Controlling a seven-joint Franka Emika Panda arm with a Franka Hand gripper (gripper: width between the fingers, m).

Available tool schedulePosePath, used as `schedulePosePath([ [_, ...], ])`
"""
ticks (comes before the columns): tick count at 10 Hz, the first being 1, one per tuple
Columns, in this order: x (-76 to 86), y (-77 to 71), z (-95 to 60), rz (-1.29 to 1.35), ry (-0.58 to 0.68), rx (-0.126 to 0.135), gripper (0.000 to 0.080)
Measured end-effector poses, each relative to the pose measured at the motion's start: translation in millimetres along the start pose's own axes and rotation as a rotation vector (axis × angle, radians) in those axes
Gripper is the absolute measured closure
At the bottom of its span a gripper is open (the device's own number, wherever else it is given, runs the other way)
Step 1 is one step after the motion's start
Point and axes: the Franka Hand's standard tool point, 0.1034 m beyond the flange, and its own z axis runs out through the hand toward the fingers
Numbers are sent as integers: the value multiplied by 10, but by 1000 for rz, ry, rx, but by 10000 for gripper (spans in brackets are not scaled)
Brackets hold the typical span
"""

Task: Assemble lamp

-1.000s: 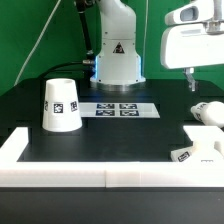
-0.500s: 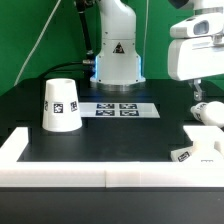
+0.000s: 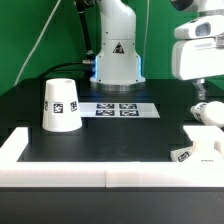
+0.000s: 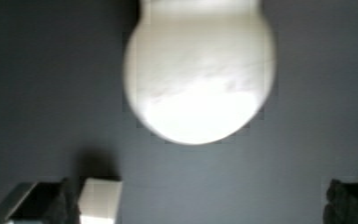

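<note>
Lowered since 1 s ago, the gripper [image 4: 226,200] is nearing the bulb [image 4: 197,72]. I am reading jaws wide, bulb lying ahead of them, long axis crossing their line.

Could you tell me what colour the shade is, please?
The shade is white with a black-and-white tag; exterior view.

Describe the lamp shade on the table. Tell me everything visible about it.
The lamp shade is a white, smooth, plastic-looking tapered cup. It stands upright on the black table, wide end down and narrow end up, at the exterior view's left. It is next to the marker board, and whether the two touch cannot be told. One black-and-white square tag on its side faces the camera. Nothing grips it, and it does not show in the wrist view.
</note>
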Motion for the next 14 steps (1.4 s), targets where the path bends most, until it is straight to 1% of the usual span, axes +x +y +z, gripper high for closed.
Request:
schedulePosePath([
  [1,-48,-30,51,-7,0,1,101],
  [2,-67,-11,78,-3,-3,0,101],
  [4,-77,-13,82,-4,-18,0,101],
  [5,-110,-13,93,-4,-53,-1,101],
  [6,-152,-7,90,-4,-140,-4,101],
  [7,-104,30,75,-1,-181,-4,101],
  [9,-176,65,133,19,-314,-5,101],
  [10,-175,99,137,19,-370,-3,101],
  [11,-178,128,110,22,-446,2,101],
  [12,-155,118,128,25,-483,5,101],
  [13,-226,111,121,25,-566,8,101],
  [14,-241,104,122,26,-649,13,101],
])
